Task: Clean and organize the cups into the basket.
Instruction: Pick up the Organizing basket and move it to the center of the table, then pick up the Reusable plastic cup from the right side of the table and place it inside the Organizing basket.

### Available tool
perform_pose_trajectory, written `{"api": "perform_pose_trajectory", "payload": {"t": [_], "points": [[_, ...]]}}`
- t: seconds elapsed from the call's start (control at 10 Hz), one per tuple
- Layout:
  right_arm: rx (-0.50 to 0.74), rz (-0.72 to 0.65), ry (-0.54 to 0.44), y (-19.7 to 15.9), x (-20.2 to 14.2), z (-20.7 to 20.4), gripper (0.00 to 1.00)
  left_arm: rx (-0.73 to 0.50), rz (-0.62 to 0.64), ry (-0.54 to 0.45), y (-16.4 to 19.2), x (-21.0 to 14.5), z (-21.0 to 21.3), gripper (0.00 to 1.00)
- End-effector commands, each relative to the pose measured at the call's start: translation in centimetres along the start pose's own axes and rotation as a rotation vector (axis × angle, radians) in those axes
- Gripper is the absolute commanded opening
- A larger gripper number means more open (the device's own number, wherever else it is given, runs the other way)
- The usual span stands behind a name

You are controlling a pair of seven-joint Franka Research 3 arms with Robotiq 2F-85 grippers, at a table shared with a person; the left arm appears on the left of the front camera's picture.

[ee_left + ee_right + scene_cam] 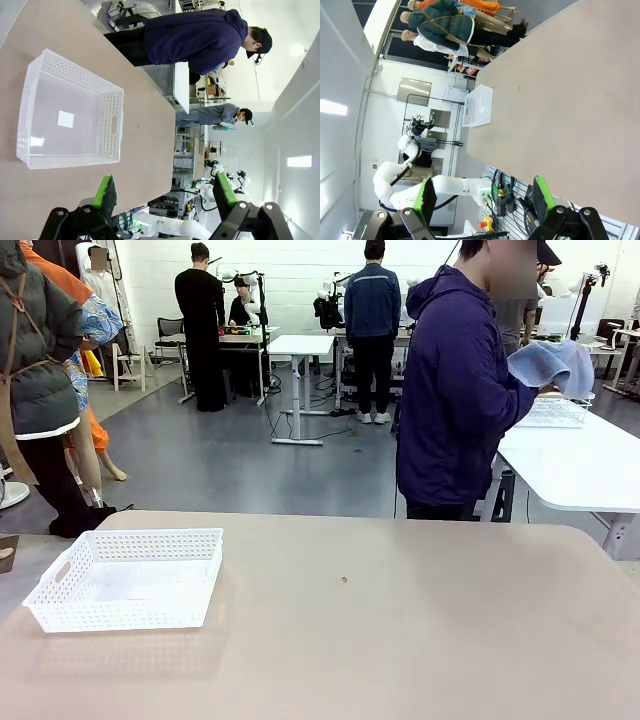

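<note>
The white lattice basket (150, 537) sits empty on the tan table (400, 630) at its left side. In the left wrist view the basket (112, 120) lies ahead of my left gripper (165, 192), which hangs above the table, open with nothing between its green pads. My right gripper (485, 195) is also open and empty, high above the table, with the basket (479, 106) far off. The cups are out of view.
A person in a purple hoodie (455, 380) stands at the far side, turned toward a white side table (580, 465). Their hands hold a blue cloth (552, 365) above another white lattice basket (553, 412). A small dark speck (344, 579) marks mid-table.
</note>
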State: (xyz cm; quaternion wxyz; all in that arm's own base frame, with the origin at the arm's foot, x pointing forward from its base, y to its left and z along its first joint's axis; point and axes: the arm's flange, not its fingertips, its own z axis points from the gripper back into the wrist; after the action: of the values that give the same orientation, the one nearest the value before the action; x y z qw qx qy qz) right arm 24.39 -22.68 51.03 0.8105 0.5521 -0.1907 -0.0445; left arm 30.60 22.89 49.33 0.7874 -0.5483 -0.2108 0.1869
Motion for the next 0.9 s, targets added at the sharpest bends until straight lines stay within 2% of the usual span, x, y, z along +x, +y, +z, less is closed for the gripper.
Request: {"api": "perform_pose_trajectory", "payload": {"t": [0.0, 0.8], "points": [[-0.001, 0.003, 0.004, 0.03, -0.12, 0.11, 1.0, -0.006, 0.003, -0.003, 0.0, 0.03, 0.13, 1.0], [-0.001, 0.003, 0.004, 0.03, -0.12, 0.11, 1.0, -0.006, 0.003, -0.003, 0.0, 0.03, 0.13, 1.0]]}}
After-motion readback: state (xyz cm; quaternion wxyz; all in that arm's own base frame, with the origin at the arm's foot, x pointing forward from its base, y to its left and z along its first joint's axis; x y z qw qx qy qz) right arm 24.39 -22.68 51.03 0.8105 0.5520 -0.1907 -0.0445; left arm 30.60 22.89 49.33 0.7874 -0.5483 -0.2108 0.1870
